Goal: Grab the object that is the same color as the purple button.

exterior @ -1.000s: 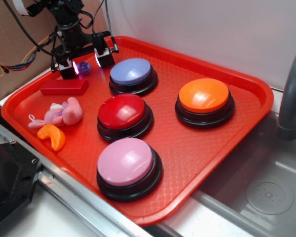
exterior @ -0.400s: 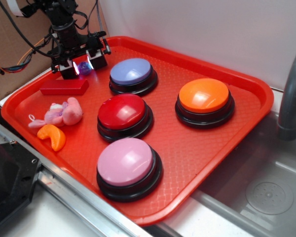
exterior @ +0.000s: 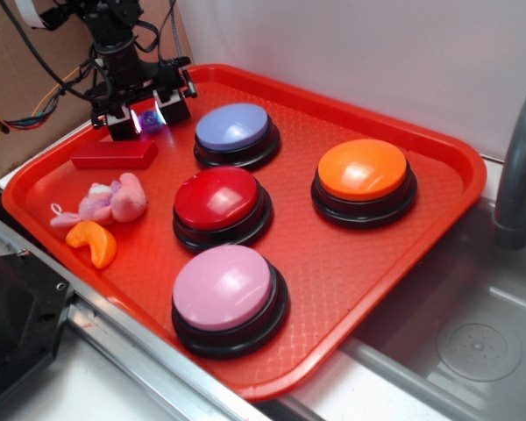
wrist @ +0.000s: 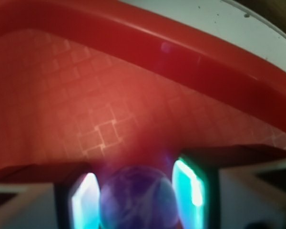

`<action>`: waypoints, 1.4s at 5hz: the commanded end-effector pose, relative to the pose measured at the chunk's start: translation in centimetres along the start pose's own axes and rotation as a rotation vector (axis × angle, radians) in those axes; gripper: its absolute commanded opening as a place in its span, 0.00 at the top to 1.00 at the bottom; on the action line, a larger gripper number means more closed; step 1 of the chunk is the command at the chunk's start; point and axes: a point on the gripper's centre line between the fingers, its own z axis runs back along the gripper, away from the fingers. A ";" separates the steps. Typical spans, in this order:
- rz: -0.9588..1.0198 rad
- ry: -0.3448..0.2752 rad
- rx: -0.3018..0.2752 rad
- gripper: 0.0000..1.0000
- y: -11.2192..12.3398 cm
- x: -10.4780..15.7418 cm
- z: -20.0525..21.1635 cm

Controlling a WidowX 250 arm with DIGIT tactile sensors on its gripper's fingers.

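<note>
The tiny shiny dark-purple ball (exterior: 150,122) sits at the far left corner of the red tray (exterior: 394,237). My gripper (exterior: 146,124) is down on the tray with a finger on each side of the ball. In the wrist view the ball (wrist: 138,198) fills the gap between the two glowing pads (wrist: 86,202) and touches both. The gripper (wrist: 138,202) is shut on it. The purple button (exterior: 235,127), periwinkle on a black base, stands just right of the gripper.
A red block (exterior: 114,155) lies just in front of the gripper. A pink plush toy (exterior: 114,202) and an orange wedge (exterior: 95,241) lie nearer. Red (exterior: 217,200), orange (exterior: 363,171) and pink-lilac (exterior: 223,288) buttons stand on the tray. The tray rim (wrist: 181,57) is close behind the ball. A sink lies to the right.
The fingers have closed in from a wide stance onto the purple ball. The right finger moved left toward it. The ball has stayed in place.
</note>
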 end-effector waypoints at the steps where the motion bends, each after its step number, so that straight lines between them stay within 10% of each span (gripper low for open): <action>1: -0.158 -0.011 -0.037 1.00 -2.4 0.5 7.0; 5: -0.485 0.083 -0.247 1.00 -2.7 -9.1 17.3; 7: -0.467 0.127 -0.238 1.00 -2.2 -9.5 16.7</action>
